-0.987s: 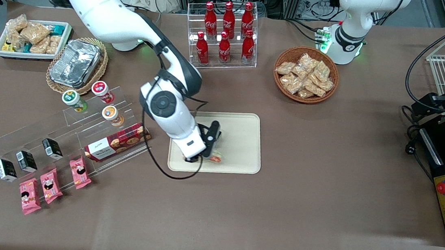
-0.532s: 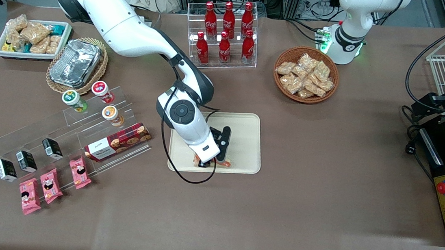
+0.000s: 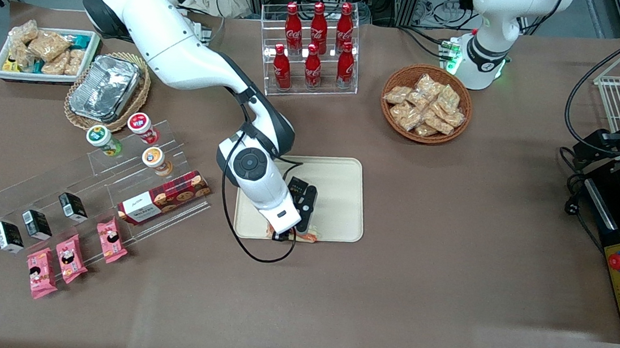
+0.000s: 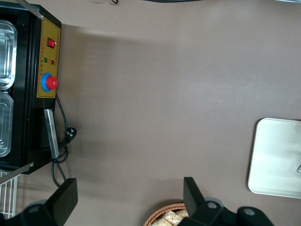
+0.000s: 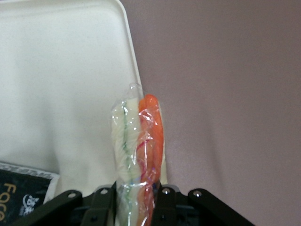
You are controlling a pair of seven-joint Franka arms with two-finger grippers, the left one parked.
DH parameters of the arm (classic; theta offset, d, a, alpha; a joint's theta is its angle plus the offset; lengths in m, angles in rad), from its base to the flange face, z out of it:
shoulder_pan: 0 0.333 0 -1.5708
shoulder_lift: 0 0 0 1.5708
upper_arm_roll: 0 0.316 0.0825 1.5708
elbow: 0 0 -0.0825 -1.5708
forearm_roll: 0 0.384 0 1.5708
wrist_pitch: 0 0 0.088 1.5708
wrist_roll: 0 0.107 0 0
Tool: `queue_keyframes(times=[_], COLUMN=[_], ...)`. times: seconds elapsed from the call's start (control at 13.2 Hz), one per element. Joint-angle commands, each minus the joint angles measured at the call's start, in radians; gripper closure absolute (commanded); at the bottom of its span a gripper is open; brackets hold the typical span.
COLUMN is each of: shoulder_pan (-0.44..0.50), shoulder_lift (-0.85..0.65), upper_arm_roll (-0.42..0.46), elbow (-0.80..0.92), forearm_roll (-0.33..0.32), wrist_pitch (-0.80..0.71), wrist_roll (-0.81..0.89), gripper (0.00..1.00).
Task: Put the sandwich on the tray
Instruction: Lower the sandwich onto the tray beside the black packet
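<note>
Worktop (image 3: 453,222): brown cloth. The tray (image 3: 336,199) lies flat near the middle, cream, low rim, rounded corners; two corners also show in the left wrist view (image 4: 277,155).

Gripper (image 3: 288,234) sits low over the tray's edge nearest the front camera, fingers closed on the sandwich (image 3: 304,236). Right wrist view: gripper (image 5: 138,197) has the wedge pinched across its thickness, one finger (image 5: 104,200) on the pale bread face, the other on the orange filling side. The sandwich (image 5: 138,146) stands on edge, its tip projecting out from the fingers, right along the tray rim (image 5: 129,52). It sits over the rim line, not clearly inside the flat of the tray.

A dark printed packet (image 5: 23,195) lies on the tray just beside the gripper.

Handling, judged:
- Light; weight no concern.
- Soft bread, compressible. A hard pinch would crush it and squeeze the filling.
- Clear wrap is slick and loose, so the wedge may slide or twist between the fingers.
- Best hold: across the two flat bread faces near the thick back, as now.
- On release it will likely tip onto a face. Should be moved inward from the rim first, or it may fall onto the worktop.
</note>
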Motion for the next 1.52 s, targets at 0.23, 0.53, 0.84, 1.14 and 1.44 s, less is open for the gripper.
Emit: queue_keyframes(times=[0.23, 0.53, 0.84, 1.14, 1.44], shoulder_pan=[0.0, -0.007, 0.004, 0.006, 0.004], shoulder_lift=[0.024, 0.005, 0.007, 0.017, 0.016], upper_arm_roll=[-0.004, 0.002, 0.007, 0.01, 0.019], elbow=[0.034, 0.02, -0.012, -0.014, -0.027], forearm_roll=[-0.018, -0.015, -0.017, -0.015, -0.014], wrist_pitch=[0.038, 0.026, 0.032, 0.034, 0.028], wrist_roll=[0.012, 0.003, -0.019, -0.037, -0.068], gripper=[0.0, 0.0, 0.0, 0.26, 0.52])
